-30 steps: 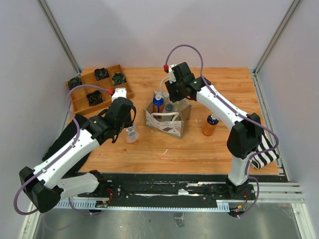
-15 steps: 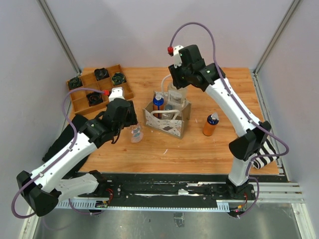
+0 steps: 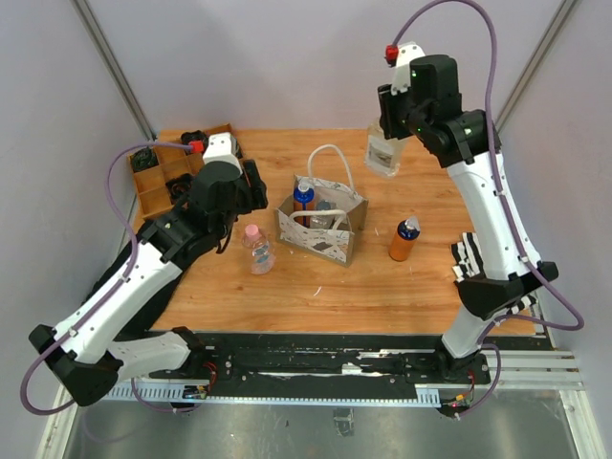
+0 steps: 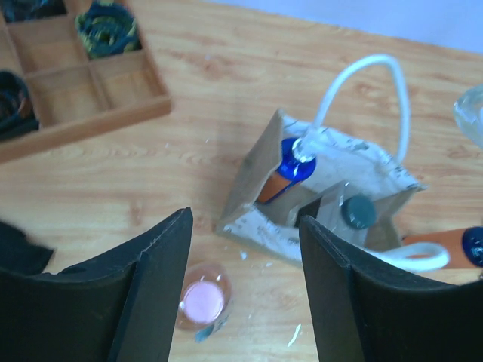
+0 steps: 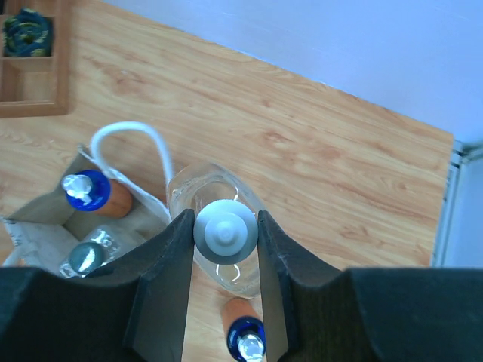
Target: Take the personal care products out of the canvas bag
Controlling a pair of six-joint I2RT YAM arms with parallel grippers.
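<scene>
1. You are running a robot test cell in a lab, not a home: plain pale panel walls [image 3: 287,57] close in behind and beside both grippers.
2. Bare metal corner struts [image 3: 113,67] rise beyond the left gripper [image 4: 243,222] and the right gripper [image 5: 224,226].
3. Beneath both grippers lies a plain wooden tabletop [image 3: 316,287].
4. Back from the grippers, at the arm bases, runs a black mounting rail [image 3: 316,361] over sheet-metal flooring [image 3: 287,430].

A wooden compartment tray [image 3: 151,191] sits far left on the table [image 3: 421,287], holding what seem rolled-up dark cloth items; a black-and-white striped cloth [image 3: 466,255] lies at the right edge
</scene>
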